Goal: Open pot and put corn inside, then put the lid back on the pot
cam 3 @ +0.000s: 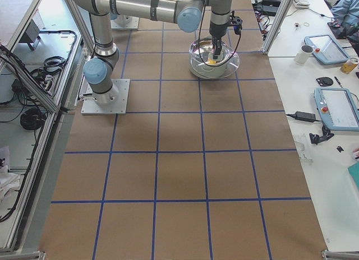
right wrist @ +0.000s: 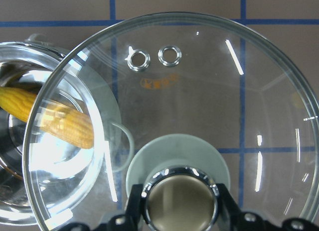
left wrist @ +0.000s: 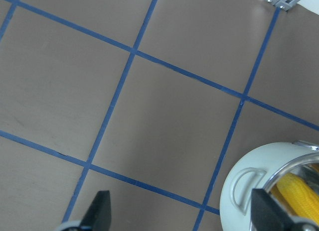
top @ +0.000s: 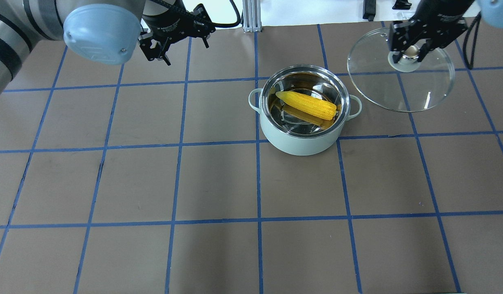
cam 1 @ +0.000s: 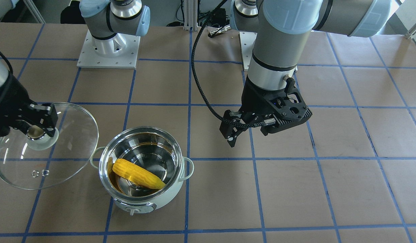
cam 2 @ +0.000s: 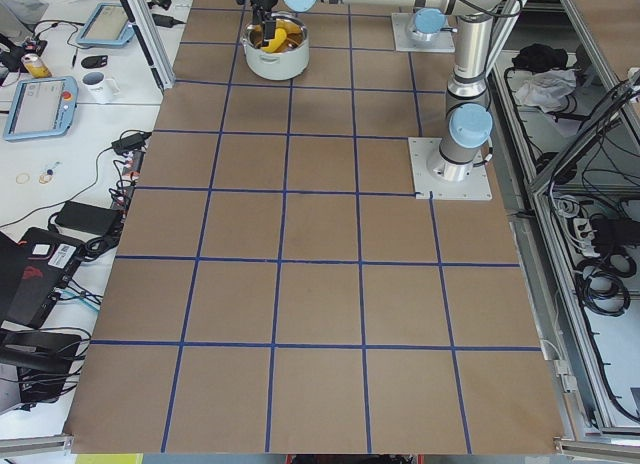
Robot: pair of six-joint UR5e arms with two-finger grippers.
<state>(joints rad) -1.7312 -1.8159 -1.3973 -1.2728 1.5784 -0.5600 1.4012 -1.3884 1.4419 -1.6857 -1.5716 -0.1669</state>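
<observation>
The pot [top: 300, 141] stands open on the tabletop [top: 194, 183], and the corn [top: 306, 105] already lies inside it, slanted across the steel bottom. What is left, I judge, is only to put the lid [top: 402, 87] back. The right claw [top: 410, 52] is closed on the knob [right wrist: 179, 196] of the lid and holds the lid beside the pot, on the robot's right, not yet over the opening. The left claw [left wrist: 182, 218] is wide open and empty, well apart from the pot.

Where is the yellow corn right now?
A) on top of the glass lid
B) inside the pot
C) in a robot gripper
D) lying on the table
B: the corn lies inside the open pot, and the right gripper holds the lid by its knob beside it.
</observation>
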